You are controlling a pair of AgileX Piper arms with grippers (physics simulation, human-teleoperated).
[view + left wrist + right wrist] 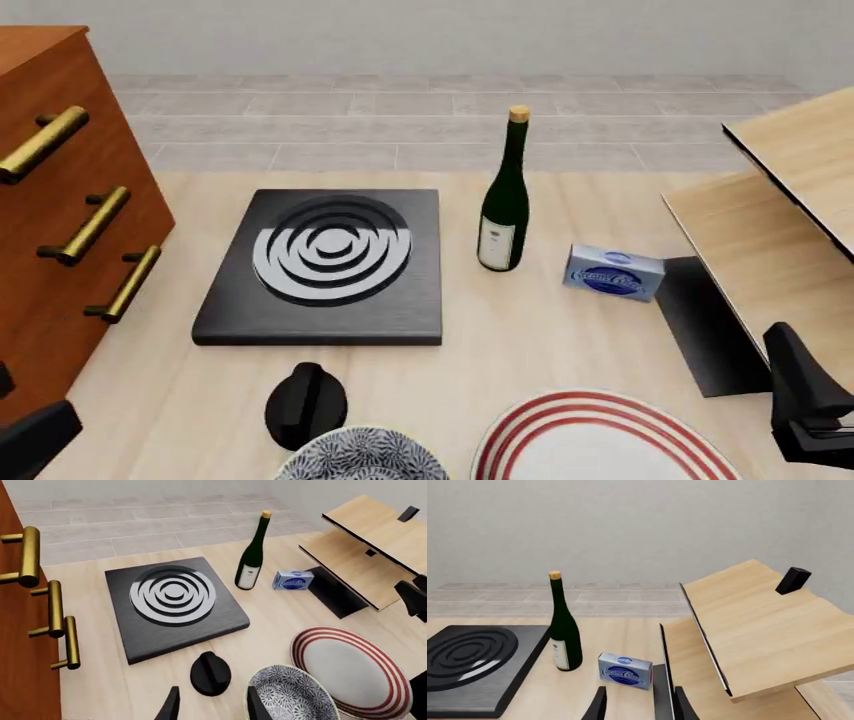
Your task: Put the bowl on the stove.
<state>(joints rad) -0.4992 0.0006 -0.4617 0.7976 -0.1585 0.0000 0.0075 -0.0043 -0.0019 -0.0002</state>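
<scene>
We see left gripper (212, 705) fingers spread apart, holding nothing. Black knob (211, 673) sits just ahead of fingertips, between gripper and stove (175, 606). Bowl (291, 695) lies just beside one finger, not touching as far as we can tell; nothing in it. Red-ringed plate (352, 670) beside bowl (rims look overlapping), also bare. Wine bottle (252, 555) and blue box (292, 580) stand right of stove. Right gripper (637, 704) open, empty, wooden shelf (760, 630) close ahead, well apart from bowl.
</scene>
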